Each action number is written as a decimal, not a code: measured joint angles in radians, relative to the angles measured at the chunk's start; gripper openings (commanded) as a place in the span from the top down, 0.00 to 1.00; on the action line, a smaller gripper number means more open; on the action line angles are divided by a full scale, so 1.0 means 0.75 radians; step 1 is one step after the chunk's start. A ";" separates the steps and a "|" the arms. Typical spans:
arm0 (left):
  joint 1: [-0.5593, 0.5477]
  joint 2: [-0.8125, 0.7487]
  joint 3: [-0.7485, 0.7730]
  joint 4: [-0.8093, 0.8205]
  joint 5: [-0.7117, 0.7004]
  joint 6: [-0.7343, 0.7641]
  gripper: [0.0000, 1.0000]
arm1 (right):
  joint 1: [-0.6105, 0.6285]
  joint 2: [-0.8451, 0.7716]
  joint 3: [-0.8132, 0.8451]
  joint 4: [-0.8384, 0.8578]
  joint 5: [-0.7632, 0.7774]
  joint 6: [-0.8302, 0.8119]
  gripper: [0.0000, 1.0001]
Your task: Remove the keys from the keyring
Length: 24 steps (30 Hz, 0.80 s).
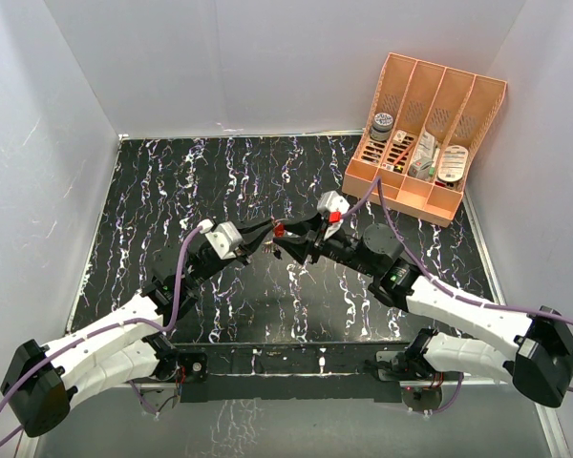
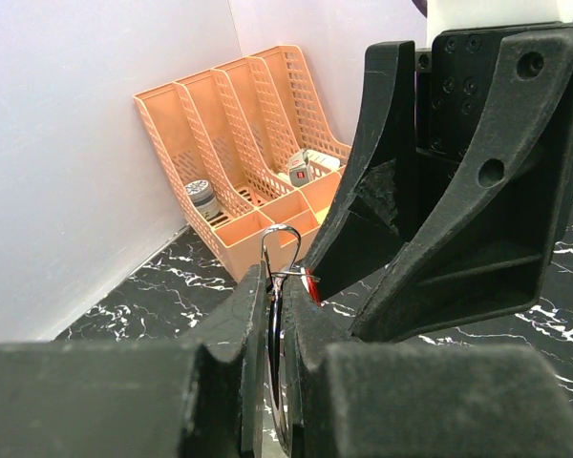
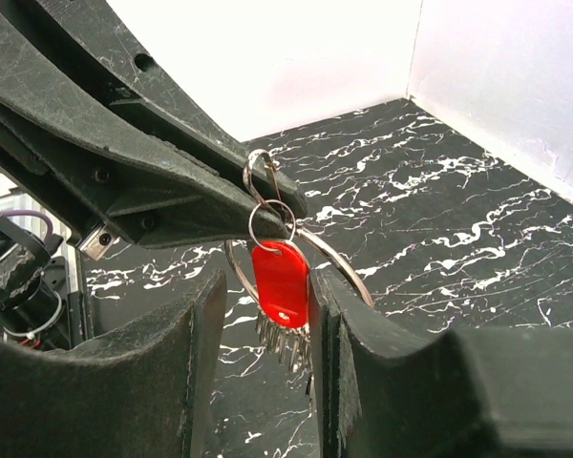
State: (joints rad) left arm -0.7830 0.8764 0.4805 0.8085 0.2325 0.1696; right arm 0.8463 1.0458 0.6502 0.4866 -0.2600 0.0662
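The left tool (image 2: 277,286) clamped the keyring (image 3: 347,272); the right tool (image 3: 265,305), apart around the red tag below the keyring, likely needed to pinch it squarely.

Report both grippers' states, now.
Left gripper: closed, holding the keyring.
Right gripper: open; the red tag hangs between its fingers, not clamped.
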 measured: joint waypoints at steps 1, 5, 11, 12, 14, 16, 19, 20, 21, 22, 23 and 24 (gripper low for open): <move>0.000 0.000 0.000 0.000 0.001 -0.003 1.00 | 0.000 0.003 0.000 0.008 0.000 -0.001 0.62; 0.000 0.000 0.000 -0.001 0.006 -0.010 1.00 | 0.000 0.020 0.000 0.030 0.000 -0.001 0.61; 0.000 0.000 0.000 0.007 0.016 -0.024 1.00 | 0.000 0.055 0.000 0.059 -0.003 0.001 0.60; 0.000 0.000 0.000 0.010 0.017 -0.025 1.00 | 0.000 0.058 0.000 0.062 -0.003 0.005 0.60; 0.000 0.002 0.000 0.011 0.019 -0.030 1.00 | 0.000 0.062 0.000 0.072 -0.006 0.011 0.61; 0.000 0.010 0.000 0.019 0.019 -0.031 1.00 | 0.000 0.066 0.000 0.087 -0.009 0.019 0.61; 0.000 0.027 0.000 0.025 0.018 -0.031 1.00 | 0.000 0.069 0.001 0.096 -0.017 0.024 0.60; 0.000 0.034 0.000 0.026 0.017 -0.031 1.00 | 0.000 0.071 0.001 0.096 -0.018 0.025 0.60; 0.000 0.039 0.000 0.028 0.017 -0.031 1.00 | 0.000 0.072 0.001 0.096 -0.021 0.026 0.61; 0.000 0.044 0.000 0.030 0.016 -0.032 1.00 | 0.000 0.072 0.001 0.096 -0.023 0.027 0.63; 0.000 0.048 0.000 0.029 0.016 -0.033 1.00 | 0.000 0.073 0.001 0.096 -0.027 0.028 0.70; 0.000 0.051 0.000 0.029 0.016 -0.033 1.00 | 0.000 0.075 0.001 0.096 -0.028 0.029 0.79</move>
State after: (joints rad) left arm -0.7830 0.9146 0.4805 0.8303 0.2443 0.1448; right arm 0.8463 1.1023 0.6506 0.5587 -0.2810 0.0879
